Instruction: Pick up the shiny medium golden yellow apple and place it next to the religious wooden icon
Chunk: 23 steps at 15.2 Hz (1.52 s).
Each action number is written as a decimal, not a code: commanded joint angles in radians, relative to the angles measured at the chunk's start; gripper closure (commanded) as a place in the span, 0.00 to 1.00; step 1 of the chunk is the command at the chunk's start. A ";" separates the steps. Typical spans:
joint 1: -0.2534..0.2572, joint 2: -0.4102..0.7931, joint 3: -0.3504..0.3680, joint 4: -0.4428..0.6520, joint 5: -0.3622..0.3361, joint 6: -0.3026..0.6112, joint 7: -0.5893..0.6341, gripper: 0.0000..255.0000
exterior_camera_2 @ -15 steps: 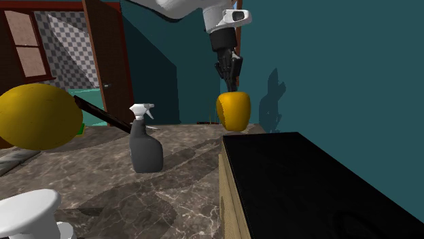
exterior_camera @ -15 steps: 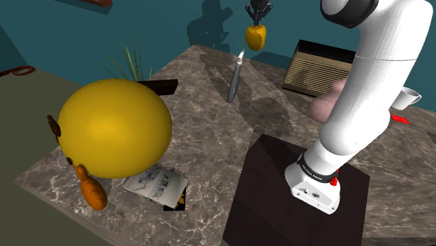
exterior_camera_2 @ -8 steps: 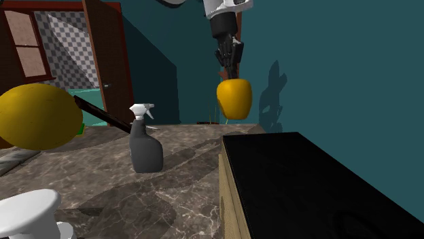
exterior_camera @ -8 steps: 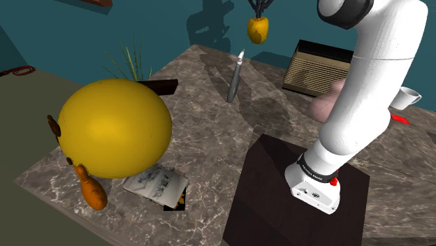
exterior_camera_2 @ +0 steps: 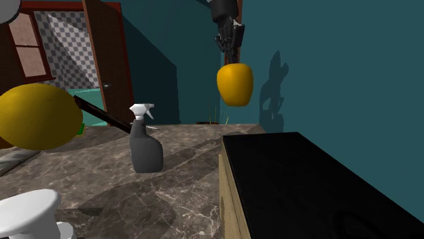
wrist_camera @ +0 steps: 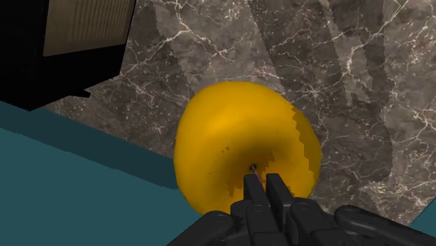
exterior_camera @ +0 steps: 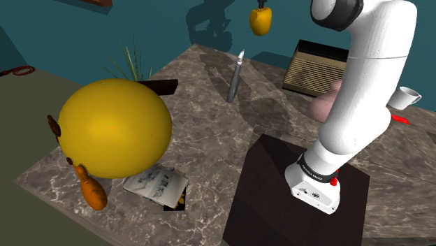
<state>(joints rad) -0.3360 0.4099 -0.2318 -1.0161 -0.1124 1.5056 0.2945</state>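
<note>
Jaws pinched narrow on the stem of the yellow apple (exterior_camera_2: 235,83), which hangs high over the desk's (exterior_camera: 209,105) far edge.

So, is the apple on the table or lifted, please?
Lifted: the apple hangs from the shut gripper, clear above the marble table.

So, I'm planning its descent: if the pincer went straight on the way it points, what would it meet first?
The apple that the pincer holds by the stem. Past that, the line seems to end on the marble tabletop, clear of the slatted box, though depth is unclear.
</note>
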 commanded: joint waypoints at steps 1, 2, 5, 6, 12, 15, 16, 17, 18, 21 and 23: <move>-0.005 0.024 0.000 0.067 0.005 -0.042 -0.007 1.00; -0.009 0.039 0.000 0.104 0.008 -0.065 -0.011 1.00; -0.025 0.099 -0.001 0.246 0.020 -0.146 -0.026 1.00; -0.033 0.129 -0.001 0.312 0.026 -0.181 -0.032 1.00; 0.095 -0.120 0.012 -0.060 -0.038 -0.076 0.081 1.00; 0.149 -0.219 0.035 -0.195 -0.068 -0.052 0.152 1.00; 0.165 -0.248 0.044 -0.232 -0.076 -0.048 0.176 1.00; 0.181 -0.275 0.053 -0.266 -0.083 -0.045 0.200 1.00; 0.196 -0.300 0.063 -0.297 -0.090 -0.043 0.224 1.00; 0.237 -0.366 0.096 -0.378 -0.104 -0.044 0.296 1.00; 0.221 -0.335 0.083 -0.337 -0.097 -0.047 0.266 0.00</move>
<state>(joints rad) -0.1150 0.0750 -0.1482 -1.3535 -0.2099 1.4587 0.5611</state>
